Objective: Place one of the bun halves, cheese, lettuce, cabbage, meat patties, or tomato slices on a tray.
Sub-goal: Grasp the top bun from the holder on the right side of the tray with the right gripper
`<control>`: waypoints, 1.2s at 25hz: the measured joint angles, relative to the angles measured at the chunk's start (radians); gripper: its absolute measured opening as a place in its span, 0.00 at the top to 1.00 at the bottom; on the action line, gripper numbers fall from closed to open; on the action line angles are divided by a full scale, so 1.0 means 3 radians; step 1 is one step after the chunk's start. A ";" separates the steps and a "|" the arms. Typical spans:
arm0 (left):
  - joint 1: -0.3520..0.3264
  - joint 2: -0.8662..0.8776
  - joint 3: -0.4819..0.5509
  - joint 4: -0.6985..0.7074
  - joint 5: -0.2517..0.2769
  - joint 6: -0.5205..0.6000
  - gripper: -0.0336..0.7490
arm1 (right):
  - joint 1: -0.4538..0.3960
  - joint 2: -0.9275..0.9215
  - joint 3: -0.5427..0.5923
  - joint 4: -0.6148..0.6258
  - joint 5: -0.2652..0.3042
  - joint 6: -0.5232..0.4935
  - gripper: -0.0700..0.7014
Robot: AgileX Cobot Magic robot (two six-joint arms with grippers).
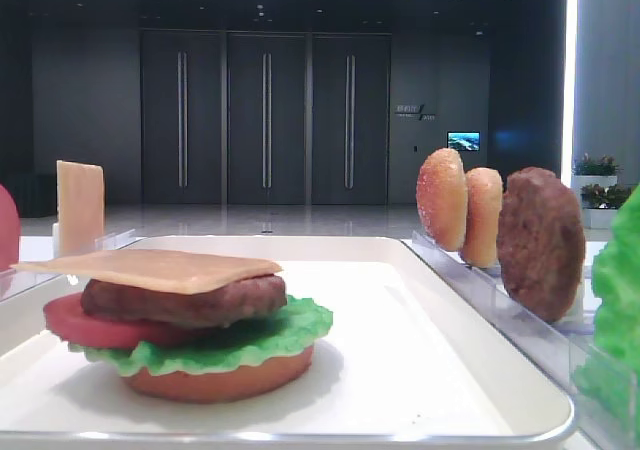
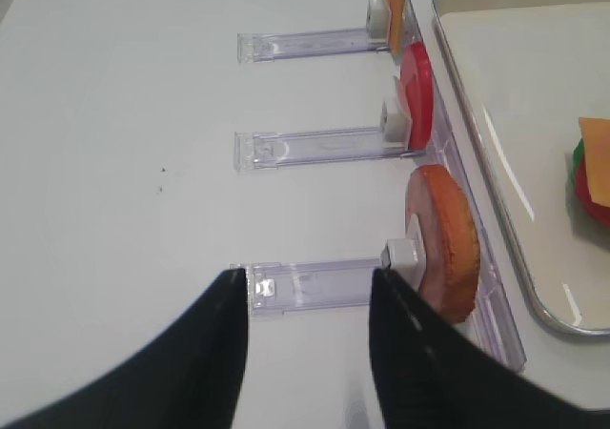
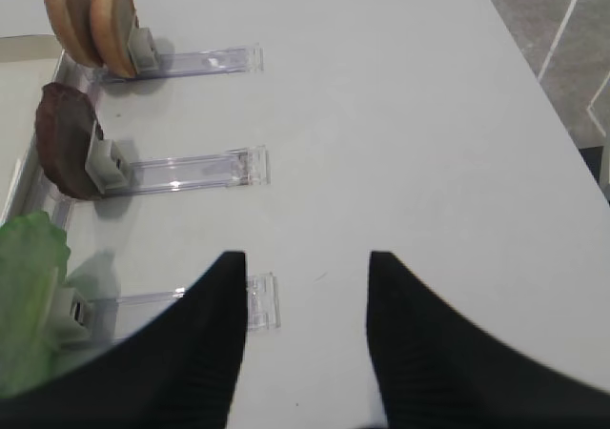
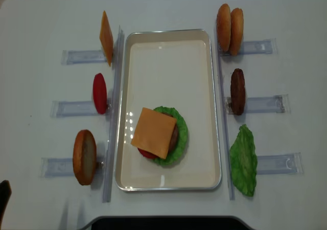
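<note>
On the white tray [image 4: 202, 112] lies a stack: cheese [image 4: 153, 132] over a meat patty, a tomato slice, lettuce [image 4: 180, 133] and a flat bun base [image 1: 220, 378]. Two domed bun halves [image 4: 229, 28] stand in the far right rack, then a meat patty [image 4: 237, 91] and a lettuce leaf [image 4: 244, 159]. The left racks hold cheese [image 4: 106, 37], a tomato slice [image 4: 99, 93] and a flat bun base [image 4: 84, 156]. My right gripper [image 3: 307, 257] is open over bare table right of the lettuce [image 3: 29, 296]. My left gripper [image 2: 307, 275] is open in front of the rack holding the bun base [image 2: 443, 238].
Clear plastic slotted racks [image 4: 265, 104] stick out sideways from both long sides of the tray. The white table runs on around them, with its right edge and grey floor [image 3: 562, 57] beyond. A dark robot base [image 4: 163, 224] sits at the near edge.
</note>
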 joint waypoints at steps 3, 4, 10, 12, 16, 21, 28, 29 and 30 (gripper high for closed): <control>0.0000 0.0000 0.0000 0.0000 0.0000 0.0000 0.54 | 0.0000 0.0000 0.0000 0.0000 0.0000 0.0000 0.53; 0.0000 0.0000 0.0000 0.0000 0.0000 0.0000 0.54 | 0.0000 0.0000 0.0000 0.0000 0.0000 0.0000 0.53; 0.0000 0.0000 0.0000 0.0000 0.0000 0.0000 0.54 | 0.0000 0.0136 0.0000 0.0000 -0.0003 0.0000 0.53; 0.0000 0.0000 0.0000 0.0000 0.0000 0.0000 0.54 | 0.0000 0.0376 0.0000 0.0012 -0.0006 0.0000 0.53; 0.0000 0.0000 0.0000 0.0000 0.0000 0.0000 0.54 | 0.0000 0.0930 -0.0103 0.0092 -0.0081 -0.0082 0.53; 0.0000 0.0000 0.0000 0.0001 -0.0003 0.0000 0.54 | 0.0000 0.1692 -0.0515 0.0305 -0.0124 -0.0224 0.53; 0.0000 0.0000 0.0000 0.0001 -0.0003 0.0000 0.54 | 0.0000 0.2899 -0.1196 0.0353 -0.0145 -0.0336 0.52; 0.0000 0.0000 0.0000 0.0001 -0.0003 0.0000 0.54 | 0.0000 0.3026 -0.1308 0.0353 -0.0147 -0.0354 0.51; 0.0000 0.0000 0.0000 0.0001 -0.0004 0.0000 0.54 | 0.0000 0.3178 -0.1396 0.0363 -0.0144 -0.0376 0.50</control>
